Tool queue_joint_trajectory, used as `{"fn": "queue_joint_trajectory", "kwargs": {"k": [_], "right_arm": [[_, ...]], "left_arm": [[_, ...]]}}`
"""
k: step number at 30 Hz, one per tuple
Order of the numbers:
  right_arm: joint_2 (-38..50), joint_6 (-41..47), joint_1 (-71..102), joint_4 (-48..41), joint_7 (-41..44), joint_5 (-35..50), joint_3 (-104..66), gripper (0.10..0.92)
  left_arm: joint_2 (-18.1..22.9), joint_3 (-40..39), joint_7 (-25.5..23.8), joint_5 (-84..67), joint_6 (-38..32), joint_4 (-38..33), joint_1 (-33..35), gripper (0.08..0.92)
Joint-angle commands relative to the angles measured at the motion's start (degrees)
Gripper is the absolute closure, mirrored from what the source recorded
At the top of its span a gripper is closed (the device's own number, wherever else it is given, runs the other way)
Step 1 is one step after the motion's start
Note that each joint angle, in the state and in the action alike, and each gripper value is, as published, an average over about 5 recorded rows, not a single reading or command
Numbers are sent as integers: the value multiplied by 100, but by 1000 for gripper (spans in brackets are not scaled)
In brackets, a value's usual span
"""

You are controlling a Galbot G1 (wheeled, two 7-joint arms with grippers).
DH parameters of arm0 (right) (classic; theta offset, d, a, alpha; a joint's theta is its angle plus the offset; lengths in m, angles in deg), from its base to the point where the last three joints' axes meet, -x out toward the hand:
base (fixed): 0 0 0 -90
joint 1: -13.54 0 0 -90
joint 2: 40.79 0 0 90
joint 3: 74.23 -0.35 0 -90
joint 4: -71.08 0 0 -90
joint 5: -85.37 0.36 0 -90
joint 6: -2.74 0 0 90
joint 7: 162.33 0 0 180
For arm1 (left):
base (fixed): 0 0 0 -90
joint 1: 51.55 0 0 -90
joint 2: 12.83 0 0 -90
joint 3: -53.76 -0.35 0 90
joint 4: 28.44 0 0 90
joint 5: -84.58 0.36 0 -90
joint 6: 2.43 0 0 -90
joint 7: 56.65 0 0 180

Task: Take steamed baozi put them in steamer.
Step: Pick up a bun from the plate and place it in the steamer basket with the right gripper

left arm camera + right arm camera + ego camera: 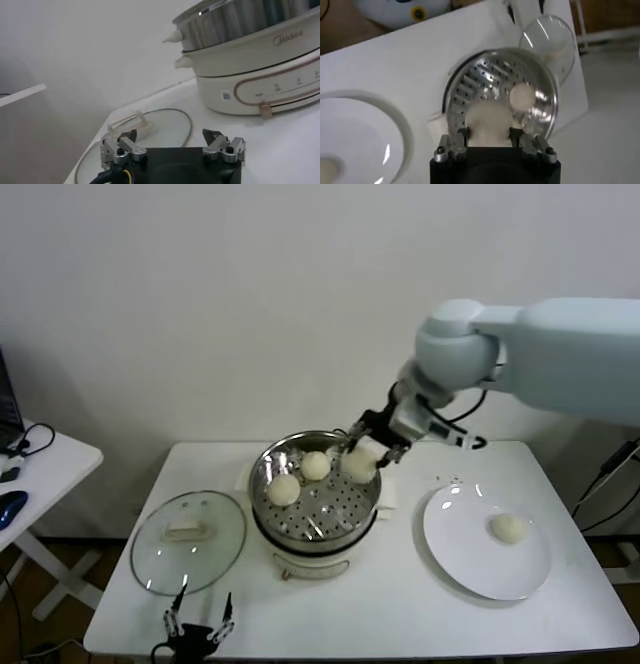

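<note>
The steel steamer sits on its white pot base mid-table and holds two baozi on its perforated floor. My right gripper is shut on a third baozi and holds it over the steamer's far right rim; in the right wrist view that bun fills the gap between the fingers, above the basket. A fourth baozi lies on the white plate. My left gripper is open and parked at the table's front edge; it also shows in the left wrist view.
The glass lid with a white handle lies flat left of the steamer, also in the left wrist view. A small side table with cables stands at the far left. The steamer's pot base rises beyond the left gripper.
</note>
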State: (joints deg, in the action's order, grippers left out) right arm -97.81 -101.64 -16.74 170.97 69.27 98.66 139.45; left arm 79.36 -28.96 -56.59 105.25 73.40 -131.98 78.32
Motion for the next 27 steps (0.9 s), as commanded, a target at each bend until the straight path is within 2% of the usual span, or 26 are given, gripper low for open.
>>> {"fn": "queue_joint_trajectory", "kwargs": {"k": [1,13,27], "right_arm": [[-807,-498,1004,-20,-273,-878,-233,465],[-1273,-698,2050,-1213,-331,-1675,-372,465],[-1576,-780,2245,-1621,-321,-1735,-435,465]], "left_arm": [[78,18,5,-2,4,-21,3,177],[98,58,5,-5,14,-28,2,177],[98,90,9,-22,-9,14,-28,177]]}}
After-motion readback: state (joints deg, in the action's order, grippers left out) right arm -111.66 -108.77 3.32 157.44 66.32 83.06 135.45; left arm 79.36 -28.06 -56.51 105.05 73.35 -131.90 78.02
